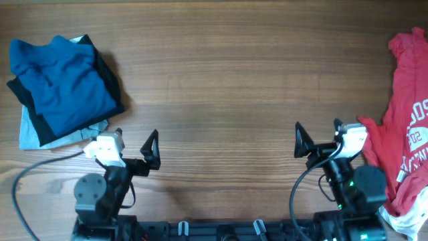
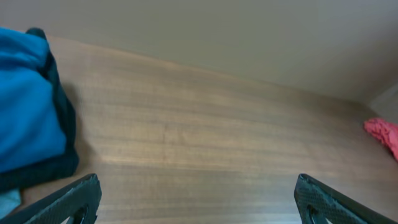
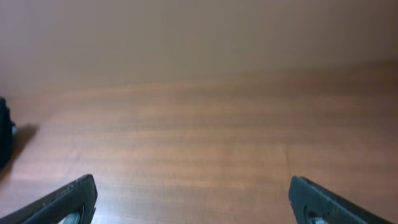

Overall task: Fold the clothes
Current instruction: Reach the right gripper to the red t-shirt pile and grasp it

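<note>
White lettering [image 1: 416, 137] is printed on the red T-shirt [image 1: 406, 73], just to the right of the right jaws; it is large but creased, and only partly readable.

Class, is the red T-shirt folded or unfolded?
Unfolded: the red T-shirt lies rumpled in a loose heap with uneven edges and skewed lettering.

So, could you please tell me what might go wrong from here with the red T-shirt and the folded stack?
The red T-shirt lies crumpled at the right edge of the table, so the open right gripper might pinch several layers or drag it off. White cloth peeks from under it and may lift along. The left gripper, swinging out, could knock the stack topped by the blue garment.
</note>
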Robot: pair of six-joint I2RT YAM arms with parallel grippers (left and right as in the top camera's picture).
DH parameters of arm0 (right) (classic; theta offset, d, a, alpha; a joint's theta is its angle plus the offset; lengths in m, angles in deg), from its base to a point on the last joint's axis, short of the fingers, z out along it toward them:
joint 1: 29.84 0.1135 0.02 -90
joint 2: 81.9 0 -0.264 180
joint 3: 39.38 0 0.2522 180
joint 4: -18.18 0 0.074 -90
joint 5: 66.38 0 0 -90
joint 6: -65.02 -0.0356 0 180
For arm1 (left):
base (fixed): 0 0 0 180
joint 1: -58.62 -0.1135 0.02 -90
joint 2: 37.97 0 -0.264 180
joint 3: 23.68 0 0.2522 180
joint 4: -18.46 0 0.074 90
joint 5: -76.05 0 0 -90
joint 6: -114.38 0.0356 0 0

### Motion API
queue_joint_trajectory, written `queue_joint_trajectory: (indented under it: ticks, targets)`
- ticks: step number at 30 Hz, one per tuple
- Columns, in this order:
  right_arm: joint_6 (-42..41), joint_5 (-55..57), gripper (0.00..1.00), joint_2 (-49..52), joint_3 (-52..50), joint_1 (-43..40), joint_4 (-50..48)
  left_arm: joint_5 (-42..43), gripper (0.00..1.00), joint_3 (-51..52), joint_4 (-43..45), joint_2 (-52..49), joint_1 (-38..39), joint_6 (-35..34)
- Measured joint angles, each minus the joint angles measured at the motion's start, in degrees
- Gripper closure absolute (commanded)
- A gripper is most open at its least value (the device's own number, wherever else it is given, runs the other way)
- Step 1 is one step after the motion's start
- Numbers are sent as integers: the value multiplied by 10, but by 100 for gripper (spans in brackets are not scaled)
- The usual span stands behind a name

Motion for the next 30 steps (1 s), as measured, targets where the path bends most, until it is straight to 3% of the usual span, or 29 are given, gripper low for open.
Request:
queue_joint_trajectory:
  ticks: [13,21,30]
  targets:
    - [13,12,0,341,266,0,242,0,0,-229,-228,-264,0,0]
    - [27,91,0,478,308,-26,250,0,0,-251,-243,-303,0,-1]
    - [-25,182,5,635,309,-185,232,0,0,-251,-247,-302,0,0]
